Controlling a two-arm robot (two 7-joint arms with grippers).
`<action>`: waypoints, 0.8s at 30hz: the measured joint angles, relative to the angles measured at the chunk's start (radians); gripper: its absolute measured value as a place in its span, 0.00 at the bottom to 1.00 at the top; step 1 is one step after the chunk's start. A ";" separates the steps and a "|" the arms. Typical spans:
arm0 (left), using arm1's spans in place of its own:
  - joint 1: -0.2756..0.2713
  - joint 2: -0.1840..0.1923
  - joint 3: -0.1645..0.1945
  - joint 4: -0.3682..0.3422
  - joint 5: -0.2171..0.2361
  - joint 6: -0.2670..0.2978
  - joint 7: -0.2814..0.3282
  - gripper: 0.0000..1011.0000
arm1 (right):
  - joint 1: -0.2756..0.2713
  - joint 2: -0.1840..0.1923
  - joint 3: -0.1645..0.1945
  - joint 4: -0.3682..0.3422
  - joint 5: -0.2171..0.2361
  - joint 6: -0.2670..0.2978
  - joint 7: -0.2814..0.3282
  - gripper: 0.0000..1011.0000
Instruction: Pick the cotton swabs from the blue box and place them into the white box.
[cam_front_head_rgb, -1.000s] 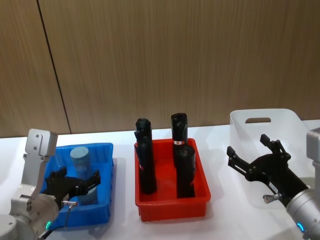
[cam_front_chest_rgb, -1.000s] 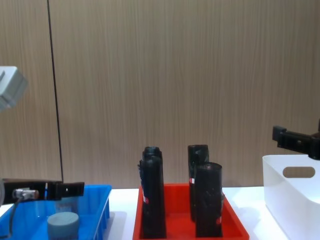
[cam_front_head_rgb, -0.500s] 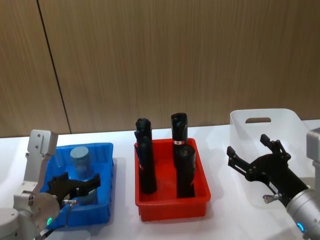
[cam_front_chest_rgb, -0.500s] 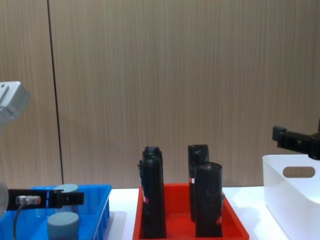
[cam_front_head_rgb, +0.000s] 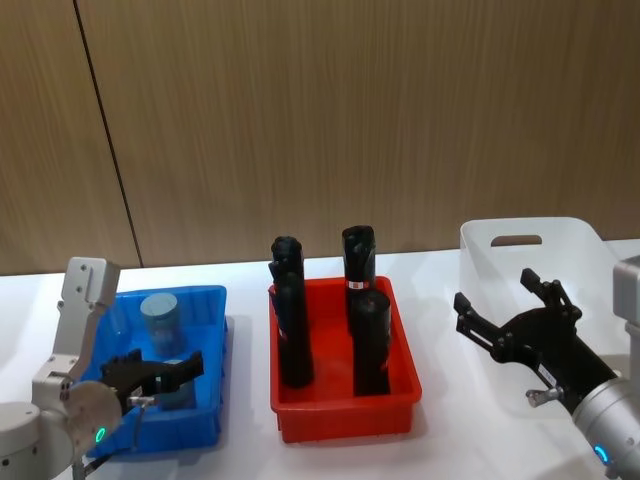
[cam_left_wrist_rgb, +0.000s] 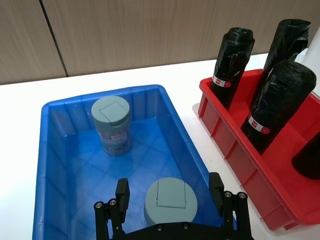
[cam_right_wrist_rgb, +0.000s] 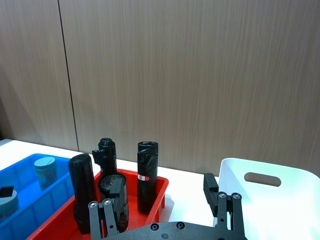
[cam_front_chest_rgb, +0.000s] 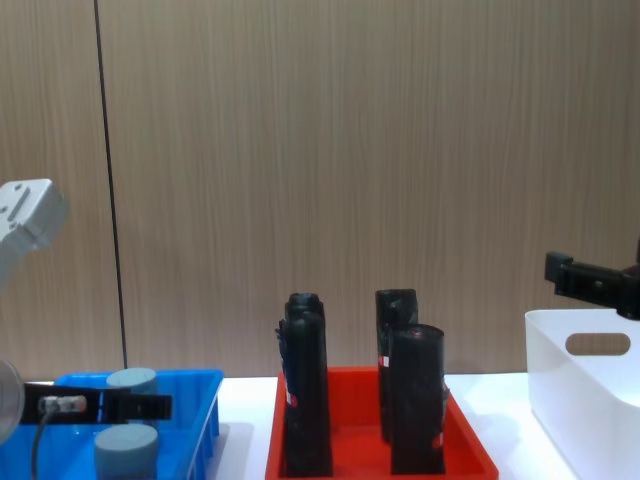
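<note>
Found L gripper (cam_front_head_rgb: 152, 368) at lower left of head view, down inside blue box (cam_front_head_rgb: 208, 425), fingers (cam_left_wrist_rgb: 121, 192) apart. Saw near swab tub (cam_left_wrist_rgb: 170, 200) upright betw. those fingers at bottom centre of L wrist view, w/ a gap showing each side, so straddled but not clamped. Noted pale grey-blue lid w/ a flip tab on top. Spotted far swab tub (cam_left_wrist_rgb: 112, 125) upright toward upper left of same view, close to box's back wall, well apart from the near one, label on its body. Caught both tubs at bottom left of chest view too, nearer one lower in frame, gripper's dark bar crossing betw. them. Placed R gripper (cam_front_head_rgb: 494, 288) at lower right of head view, fingers spread wide, holding nothing, overlapping the near-left wall of white box (cam_front_head_rgb: 560, 260); read it in chest view as above rim level at right edge. Marked red tray (cam_front_head_rgb: 345, 415) at centre-bottom of head view, betw. the two boxes, w/ four black cylinders (cam_front_head_rgb: 292, 330) upright in it. Made out oval handle cut-out in white box's far wall. Took in white table (cam_front_head_rgb: 430, 280) under everything and wood wall (cam_front_head_rgb: 350, 120) across the whole top of frame.
</note>
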 joint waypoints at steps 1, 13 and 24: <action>-0.003 -0.001 0.000 0.003 0.000 0.003 -0.002 0.99 | 0.000 0.000 0.000 0.000 0.000 0.000 0.000 0.99; -0.027 -0.013 -0.002 0.030 -0.004 0.054 -0.018 0.99 | 0.000 0.000 0.000 0.000 0.000 0.000 0.000 0.99; -0.036 -0.023 -0.002 0.029 -0.016 0.099 0.002 0.99 | 0.000 0.000 0.000 0.000 0.000 0.000 0.000 0.99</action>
